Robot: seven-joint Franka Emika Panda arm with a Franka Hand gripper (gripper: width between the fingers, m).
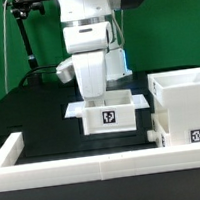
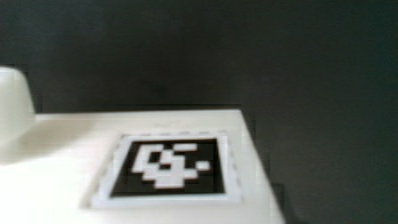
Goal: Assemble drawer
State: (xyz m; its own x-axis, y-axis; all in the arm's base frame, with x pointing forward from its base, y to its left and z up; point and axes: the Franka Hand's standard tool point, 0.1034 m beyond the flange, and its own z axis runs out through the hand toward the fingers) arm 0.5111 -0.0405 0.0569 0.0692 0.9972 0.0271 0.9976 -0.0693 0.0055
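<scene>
A small open-topped white tray point(image 1: 111, 116) of the drawer kit sits at the table's middle, a black-and-white tag on its near face. The tall boxy housing point(image 1: 183, 101) stands at the exterior view's right, open at the top, with a tag low on its front. My gripper point(image 1: 91, 97) reaches down at the tray's back left rim; its fingertips are hidden by the hand and the tray. The wrist view shows a white tray surface point(image 2: 267, 190) with a tag point(image 2: 171, 166) very close up; no fingers show. A second tray sits in the lower part of the housing.
The low white border wall point(image 1: 66, 171) runs along the front and up the exterior view's left. A black stand point(image 1: 25, 36) rises at the back left against a green backdrop. A rounded white shape point(image 2: 9, 110) sits at the wrist view's edge.
</scene>
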